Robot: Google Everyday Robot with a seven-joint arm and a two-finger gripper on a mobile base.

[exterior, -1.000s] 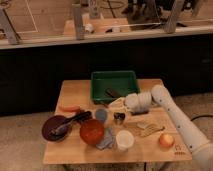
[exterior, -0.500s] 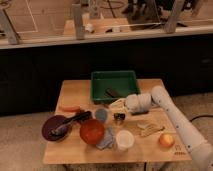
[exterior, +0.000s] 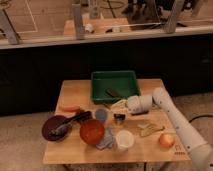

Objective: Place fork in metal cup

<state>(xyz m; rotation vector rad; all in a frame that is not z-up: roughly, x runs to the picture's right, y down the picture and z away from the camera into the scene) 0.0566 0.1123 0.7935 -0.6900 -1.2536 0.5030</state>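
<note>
Metal cup [exterior: 119,118] just below tool [exterior: 120,105]; tool opening and hold unclear.

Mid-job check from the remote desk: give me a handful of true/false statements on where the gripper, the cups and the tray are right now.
1. The gripper is above the table, just over the metal cup. True.
2. The green tray sits at the table's front edge. False: it is at the back edge, beyond the cups.
3. The white cup stands nearer the front of the table than the metal cup. True.
4. The orange bowl is inside the green tray. False: it stands on the wooden table, beside the dark purple bowl.
5. A round orange fruit lies near the table's front right corner. True.
</note>
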